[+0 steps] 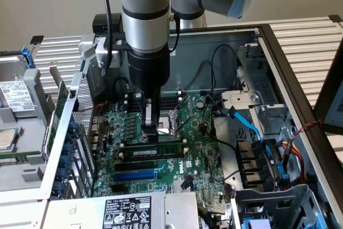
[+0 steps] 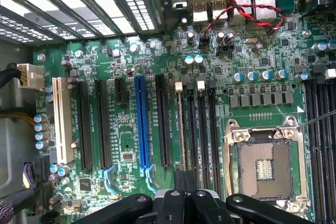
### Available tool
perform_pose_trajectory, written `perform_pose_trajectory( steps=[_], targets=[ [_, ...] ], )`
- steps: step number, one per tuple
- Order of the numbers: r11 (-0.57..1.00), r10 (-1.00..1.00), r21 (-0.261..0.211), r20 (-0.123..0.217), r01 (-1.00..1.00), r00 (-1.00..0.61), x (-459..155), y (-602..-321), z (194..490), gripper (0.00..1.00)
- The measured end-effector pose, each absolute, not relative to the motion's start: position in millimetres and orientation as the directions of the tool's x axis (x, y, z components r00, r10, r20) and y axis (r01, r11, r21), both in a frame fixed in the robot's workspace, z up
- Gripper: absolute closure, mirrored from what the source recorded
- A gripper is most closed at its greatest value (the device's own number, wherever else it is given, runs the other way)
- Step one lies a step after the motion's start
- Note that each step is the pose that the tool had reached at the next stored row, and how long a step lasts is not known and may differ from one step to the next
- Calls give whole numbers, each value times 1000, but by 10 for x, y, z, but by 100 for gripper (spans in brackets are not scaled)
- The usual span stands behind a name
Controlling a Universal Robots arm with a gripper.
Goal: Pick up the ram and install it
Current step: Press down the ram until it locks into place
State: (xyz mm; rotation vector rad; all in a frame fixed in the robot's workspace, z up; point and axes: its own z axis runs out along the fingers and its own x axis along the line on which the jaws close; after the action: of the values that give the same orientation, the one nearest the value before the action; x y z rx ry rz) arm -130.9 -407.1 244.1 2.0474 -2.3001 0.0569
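The open computer case [image 1: 278, 46] lies on its side with the motherboard [image 1: 203, 159] exposed.

1. On the exterior view's left of the gripper [image 1: 152, 131], the perforated rear panel [image 1: 80, 105] of the case stands upright, with a row of blue clips [image 1: 67, 156] below it.
2. The arm [image 1: 144, 20] descends vertically into the case. The gripper is at board level with its fingers drawn together, pinching the ram [image 1: 155, 146] at the upper edge, near mid-length.
3. The ram stands on edge in line with the memory slots, directly beneath the gripper. Whether it is fully seated cannot be determined. In the wrist view the ram [image 2: 181, 129] appears edge-on, running out from between the fingers [image 2: 172, 208], with black memory slots [image 2: 202, 129] just beside it.
4. Below the gripper in the exterior view lie a further black slot [image 1: 147, 163] and the long blue slot [image 1: 142, 175]. The wrist view shows the blue slot [image 2: 140, 124] apart from the ram, with one black slot between.
5. Just beyond the gripper, toward the exterior view's right, is the empty CPU socket [image 1: 174, 122], also visible in the wrist view [image 2: 265, 166].
6. Further to the exterior view's right, blue cables [image 1: 252, 127] and black cables [image 1: 222, 57] run toward the drive bay [image 1: 257, 100].
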Motion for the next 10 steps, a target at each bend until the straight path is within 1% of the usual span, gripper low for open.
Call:
perform_pose_trajectory(
  steps=[10],
  targets=[
    [49, -997, 10, 67, -999, -49, -1308, -4071, 2408, 89]
  ],
)
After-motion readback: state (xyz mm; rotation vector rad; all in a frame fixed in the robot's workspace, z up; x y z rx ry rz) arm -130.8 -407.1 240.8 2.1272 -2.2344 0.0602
